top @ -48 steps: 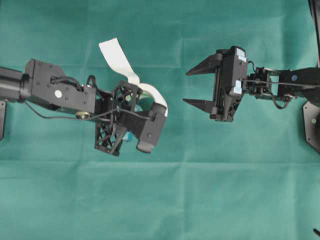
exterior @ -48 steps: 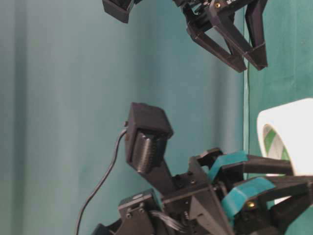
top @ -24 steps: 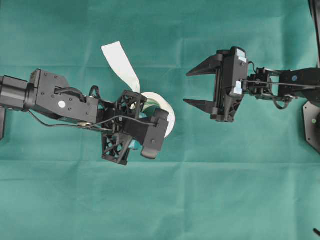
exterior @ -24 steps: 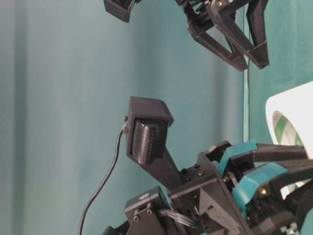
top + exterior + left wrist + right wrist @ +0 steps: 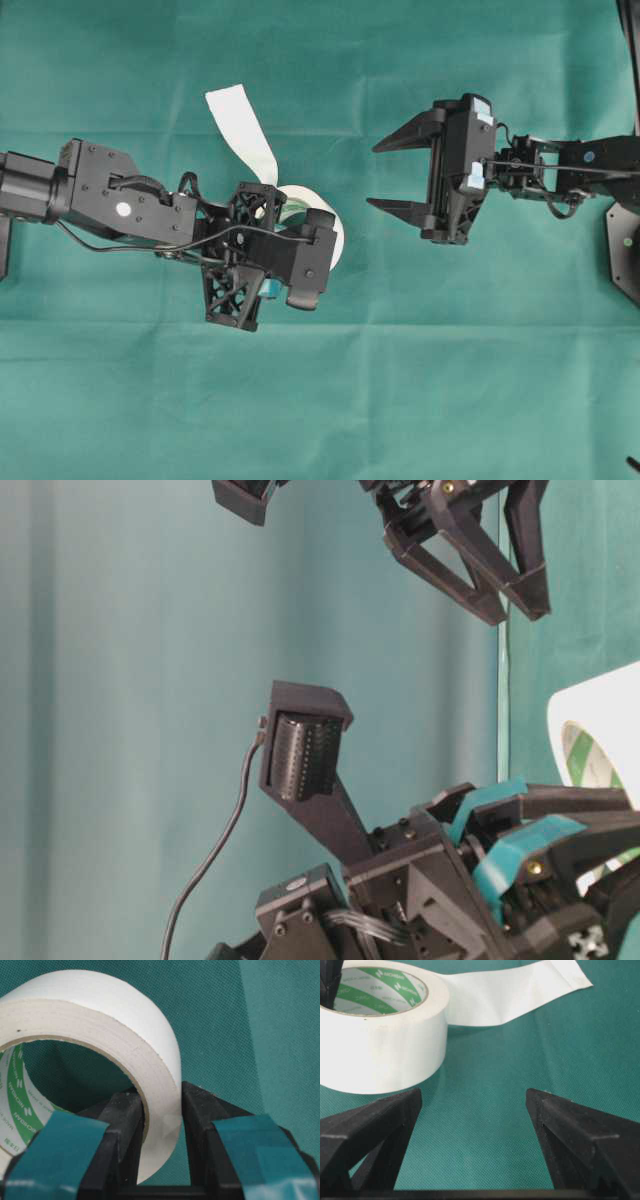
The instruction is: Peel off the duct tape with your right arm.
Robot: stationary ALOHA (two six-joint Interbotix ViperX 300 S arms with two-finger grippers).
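I am working across the overhead view from the left, where my left gripper (image 5: 290,235) is clamping the wall of the duct tape (image 5: 335,232), one finger inside the greenish core and one outside, as its wrist camera is showing plainly. The roll is sitting left of centre on the green cloth (image 5: 320,400), with its loose strip (image 5: 240,128) trailing up and away toward the top of the overhead view. Further right, my right gripper (image 5: 385,174) is hanging with its jaws spread wide and nothing between them, well apart from the roll and pointing toward it.

I am judging the roll to be light and fairly stiff, the strip thin, floppy and sticky on one face (it could cling to a finger or fold onto itself). The free end of that strip is the place I am planning to pinch, across its width.

The cloth is looking soft and slightly creased; the same green fabric is forming the backdrop at table level.
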